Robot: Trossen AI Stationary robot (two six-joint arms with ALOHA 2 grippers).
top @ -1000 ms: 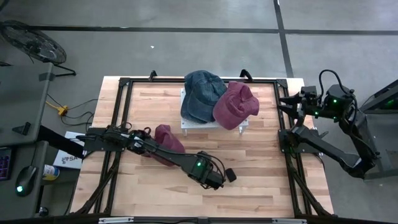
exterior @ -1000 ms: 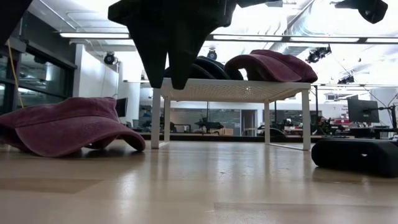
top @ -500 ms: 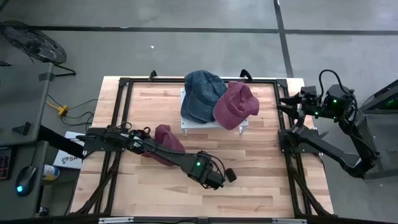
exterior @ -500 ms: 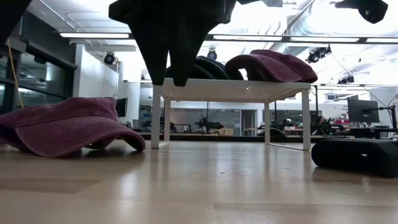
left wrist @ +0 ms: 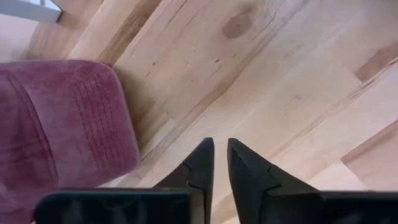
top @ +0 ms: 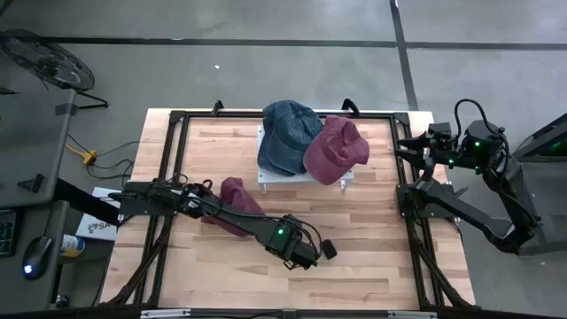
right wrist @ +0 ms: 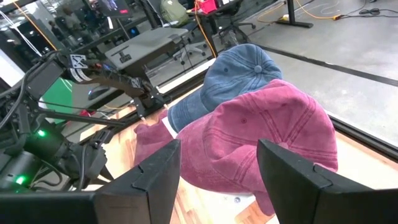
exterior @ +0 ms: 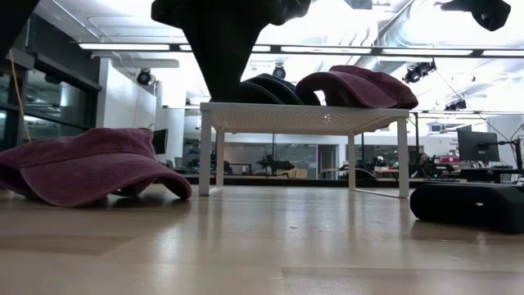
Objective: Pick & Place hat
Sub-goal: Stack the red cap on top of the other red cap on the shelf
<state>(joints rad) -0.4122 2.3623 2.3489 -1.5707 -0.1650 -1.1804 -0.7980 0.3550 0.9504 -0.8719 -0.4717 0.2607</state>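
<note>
while the left gripper [left wrist: 221, 163] hangs well above bare wood toward the near middle of the table [top: 372, 239], its two dark fingers have drawn together over the last second: a moment ago they stood well apart, and now only a thin slit shows between them in the left wrist view, with nothing caught in it. in the low view the forked shape overhead has likewise narrowed to a single dark wedge.

a maroon hat [top: 237, 202] lies flat on the table to the left, partly under the left arm and well apart from that arm's fingertips; the wrist view shows its edge off to one side, untouched. on the white stand [top: 266, 176] at the far middle rest a blue cap [top: 288, 135] and a second maroon cap [top: 335, 148], side by side and touching.

the right gripper [right wrist: 217, 168] waits at the right edge of the table, jaws spread wide and empty, facing the stand.

to my judgement, closing on air means no pick has begun; the left arm looks to be resetting, and the hat on the table is not yet taken up.
</note>
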